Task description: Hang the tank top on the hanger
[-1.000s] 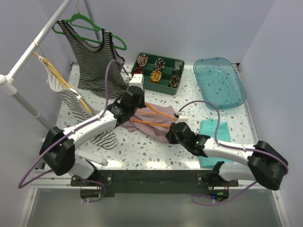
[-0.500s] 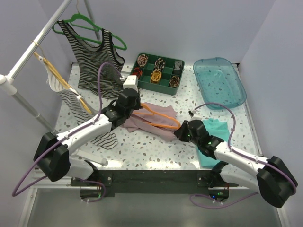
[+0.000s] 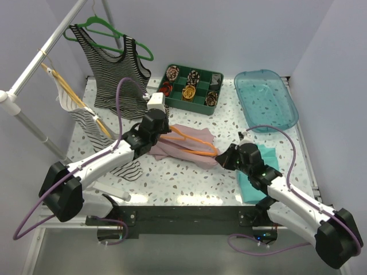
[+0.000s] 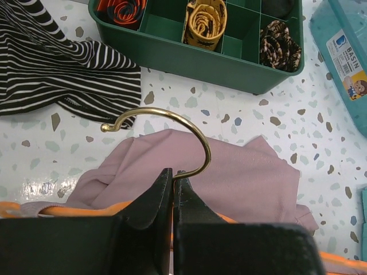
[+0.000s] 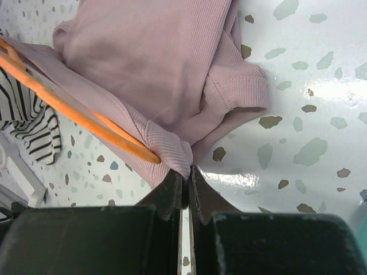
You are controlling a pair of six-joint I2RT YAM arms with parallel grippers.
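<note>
Mauve tank top point(image 3: 180, 150) crumpled at tabletop point(image 3: 183, 180) centre, orange hanger point(image 5: 86, 116) held up above it, left gripper point(image 4: 173, 173) clamped on hook base, right gripper point(image 5: 186, 171) pinching ribbed hem at 4 o'clock, green organiser point(image 4: 189, 57) close at 12, bare tabletop at 6.

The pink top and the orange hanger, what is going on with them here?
Two robot arms are working to put the tank top on the hanger. The left gripper is shut on the hanger at the base of its metal hook. The right gripper pinches a ribbed edge of the tank top, beside the end of one hanger arm. The top lies partly on the table, the hanger held above it; the top is not yet hung on it.
</note>
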